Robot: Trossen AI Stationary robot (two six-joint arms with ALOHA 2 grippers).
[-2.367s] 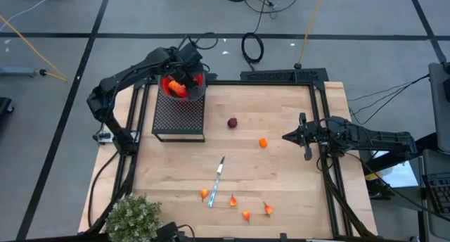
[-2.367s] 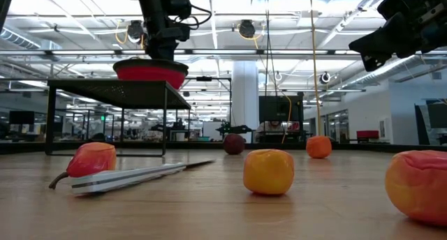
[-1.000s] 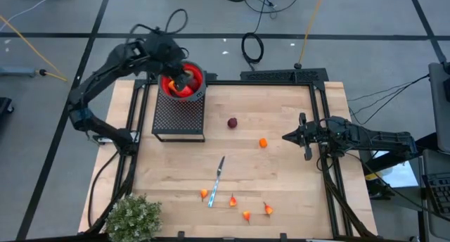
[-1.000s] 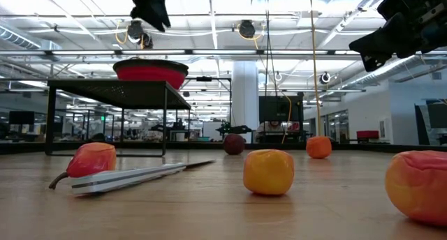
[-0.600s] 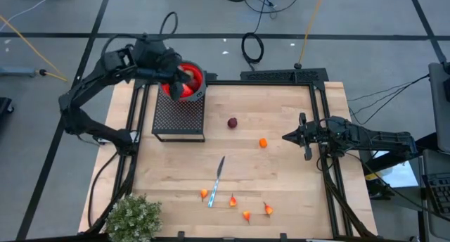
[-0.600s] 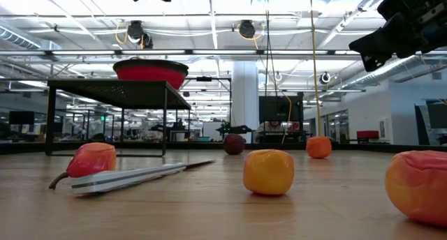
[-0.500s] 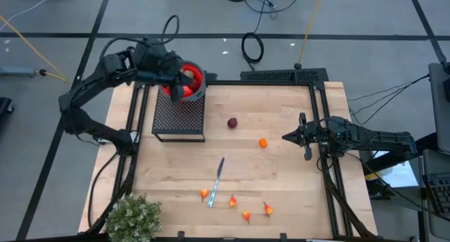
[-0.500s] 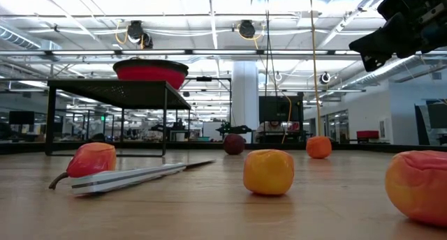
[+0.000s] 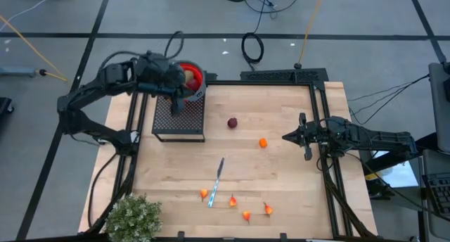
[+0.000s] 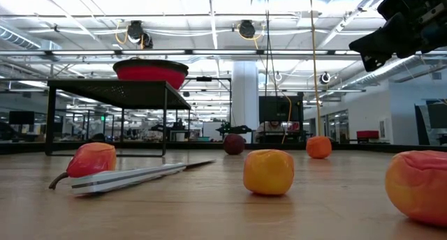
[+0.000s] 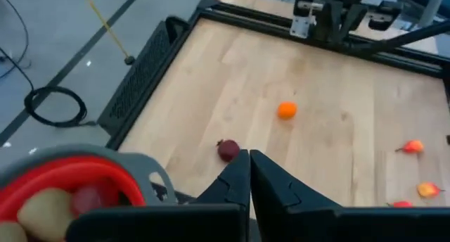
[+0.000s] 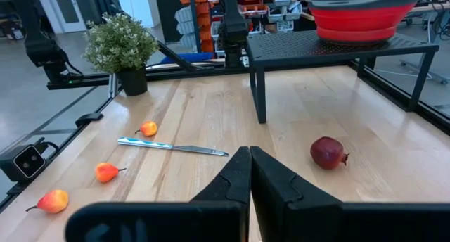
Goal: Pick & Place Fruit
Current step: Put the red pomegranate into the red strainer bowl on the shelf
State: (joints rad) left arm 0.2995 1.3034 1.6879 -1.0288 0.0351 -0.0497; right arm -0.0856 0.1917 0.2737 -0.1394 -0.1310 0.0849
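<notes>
Left gripper (image 9: pixel 178 101) clenched, empty, above black mesh stand (image 9: pixel 179 119) at table's far left corner, beside red bowl (image 9: pixel 191 74) holding fruit. Right gripper (image 9: pixel 287 137) clenched, empty, near right edge. Dark-red ball (image 9: pixel 232 122) and orange ball (image 9: pixel 263 142) mid-table.

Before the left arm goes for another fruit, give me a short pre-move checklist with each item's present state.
1. Left gripper empty and shut, above the black stand: ok.
2. Red bowl seated on the stand, fruit inside: ok.
3. Dark-red fruit free on the table, nothing touching it: ok.
4. Orange ball free, apart from the dark-red one: ok.
5. Knife lies among the small fruits near the front edge: not ok for picks there.
6. Right gripper shut, parked at the table's right side: ok.
</notes>
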